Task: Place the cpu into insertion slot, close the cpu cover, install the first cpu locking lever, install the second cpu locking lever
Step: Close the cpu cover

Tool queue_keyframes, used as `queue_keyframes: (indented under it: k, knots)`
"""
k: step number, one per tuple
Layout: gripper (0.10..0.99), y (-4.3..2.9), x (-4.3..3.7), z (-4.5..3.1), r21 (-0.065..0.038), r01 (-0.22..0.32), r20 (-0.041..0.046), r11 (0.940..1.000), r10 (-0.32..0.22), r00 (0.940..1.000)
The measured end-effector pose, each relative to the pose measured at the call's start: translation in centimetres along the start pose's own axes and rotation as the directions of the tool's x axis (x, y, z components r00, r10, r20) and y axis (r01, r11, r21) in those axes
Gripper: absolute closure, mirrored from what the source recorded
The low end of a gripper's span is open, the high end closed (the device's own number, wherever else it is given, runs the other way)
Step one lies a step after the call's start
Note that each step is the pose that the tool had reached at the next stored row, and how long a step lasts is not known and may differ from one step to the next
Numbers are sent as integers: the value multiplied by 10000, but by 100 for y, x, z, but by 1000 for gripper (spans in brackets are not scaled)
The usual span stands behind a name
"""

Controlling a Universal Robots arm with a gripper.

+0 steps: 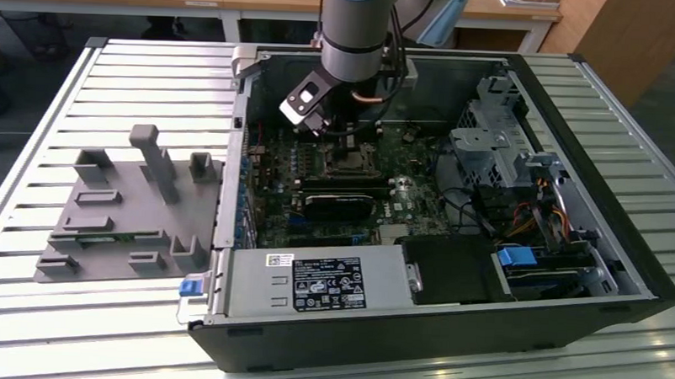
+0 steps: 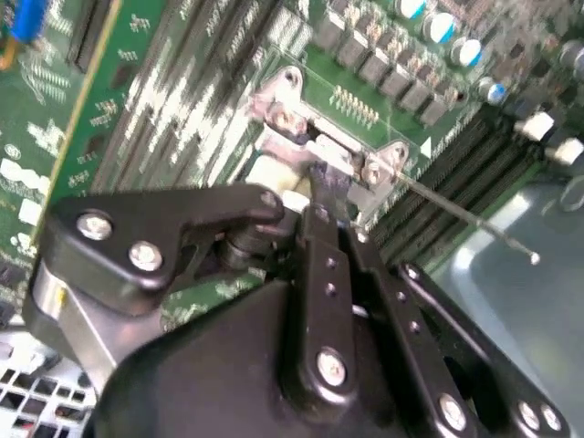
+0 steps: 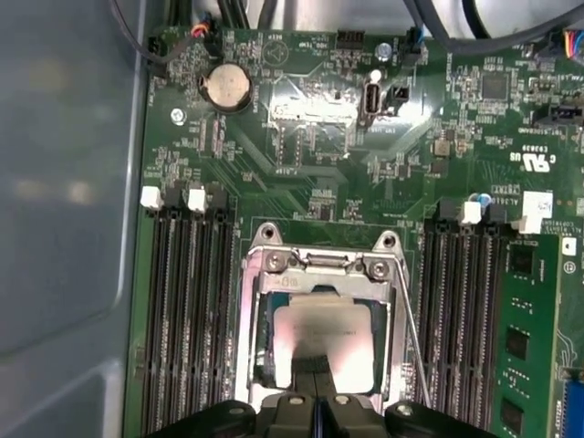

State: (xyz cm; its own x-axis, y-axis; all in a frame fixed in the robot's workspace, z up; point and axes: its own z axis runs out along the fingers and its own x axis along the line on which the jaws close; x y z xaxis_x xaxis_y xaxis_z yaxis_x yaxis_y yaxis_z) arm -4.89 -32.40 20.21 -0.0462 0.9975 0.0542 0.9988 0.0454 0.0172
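In the exterior view my gripper (image 1: 314, 125) hangs inside the open computer case, just above the insertion slot (image 1: 345, 162). The first wrist view shows the pale silvery cpu (image 3: 342, 333) lying in the socket. The silvery cpu cover (image 3: 319, 266) frames it and appears to lie down around it. My gripper (image 3: 315, 401) is shut, its fingers pressed together, with the dark tip over the cpu's near edge. In the second wrist view the gripper (image 2: 327, 187) touches the socket frame beside the cpu (image 2: 267, 171). One thin wire locking lever (image 2: 465, 217) sticks out free to the side.
Long black memory slots (image 3: 187, 310) flank the socket on both sides. A coin battery (image 3: 224, 87) sits further along the green board. A black graphics card (image 1: 339, 205), the power supply (image 1: 311, 283) and drive cages fill the case. A grey fixture (image 1: 129, 207) stands on the slatted table.
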Motion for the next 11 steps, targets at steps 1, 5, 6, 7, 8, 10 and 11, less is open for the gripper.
queue_keyframes:
  k: [1, 5, 6, 7, 8, 10, 11]
  knots:
    - [980, -4, -1, -13, -14, 5, 14, 10000, -5, 10000]
    - [980, -55, 0, -20, -198, 33, 26, 9998, -32, 10000]
    - [980, -61, 1, -18, -216, 34, 25, 9998, -34, 10000]
    - [980, -63, 1, -14, -222, 34, 26, 9997, -34, 10000]
    - [980, -63, 1, -9, -222, 36, 36, 9997, -36, 10000]
    - [980, -64, -1, 6, -221, 38, 74, 9997, -36, 10000]
    - [980, -65, -1, 13, -218, 38, 91, 9998, -36, 10000]
